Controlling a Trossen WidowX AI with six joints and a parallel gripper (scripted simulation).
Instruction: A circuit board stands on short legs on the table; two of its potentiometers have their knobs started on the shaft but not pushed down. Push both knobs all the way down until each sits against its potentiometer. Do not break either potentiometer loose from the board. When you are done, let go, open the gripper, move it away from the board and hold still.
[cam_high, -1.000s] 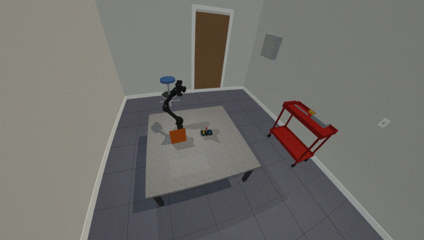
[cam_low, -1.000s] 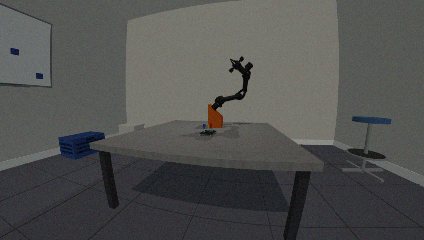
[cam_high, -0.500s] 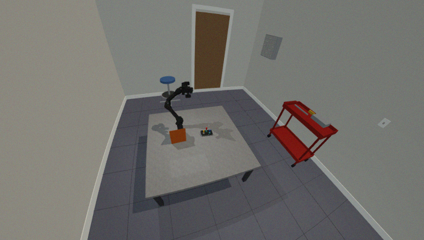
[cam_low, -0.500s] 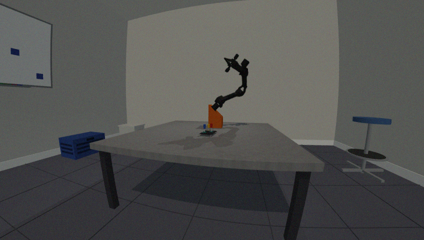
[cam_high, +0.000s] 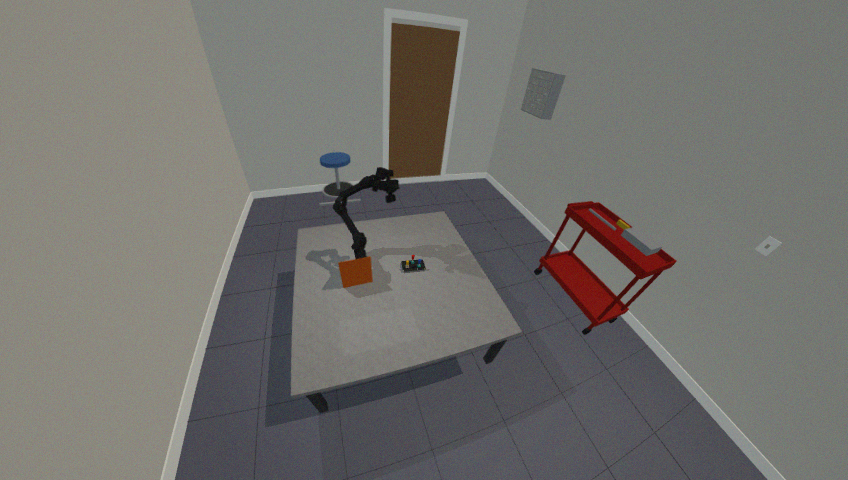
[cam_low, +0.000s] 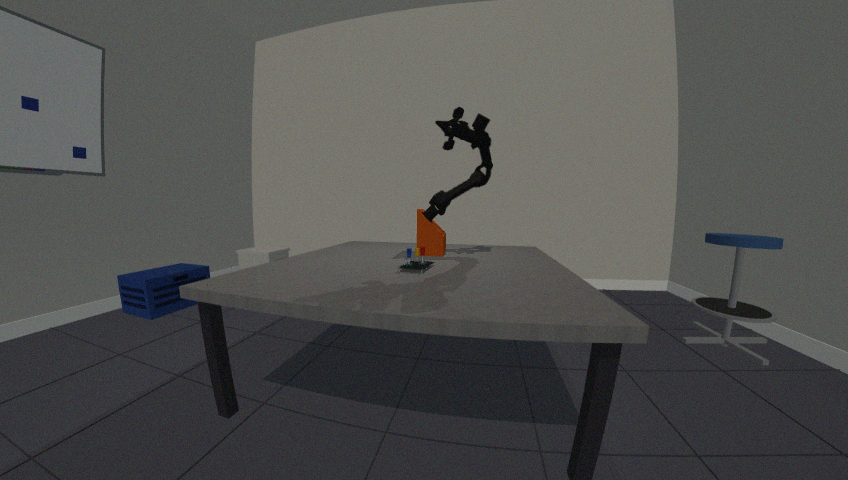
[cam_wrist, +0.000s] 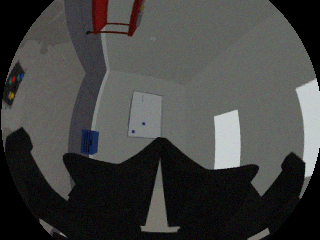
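The circuit board stands on the table. It carries a red knob, a yellow knob and a blue knob above teal parts. The knobs stand above the board in the exterior view; their exact seating is too small to tell. My gripper is shut and empty, high above the table and well away from the board. Its fingertips meet in the wrist view.
The orange base block carries the arm beside the board. A red cart stands off the table to the right in the top view. A blue stool and a blue crate stand on the floor.
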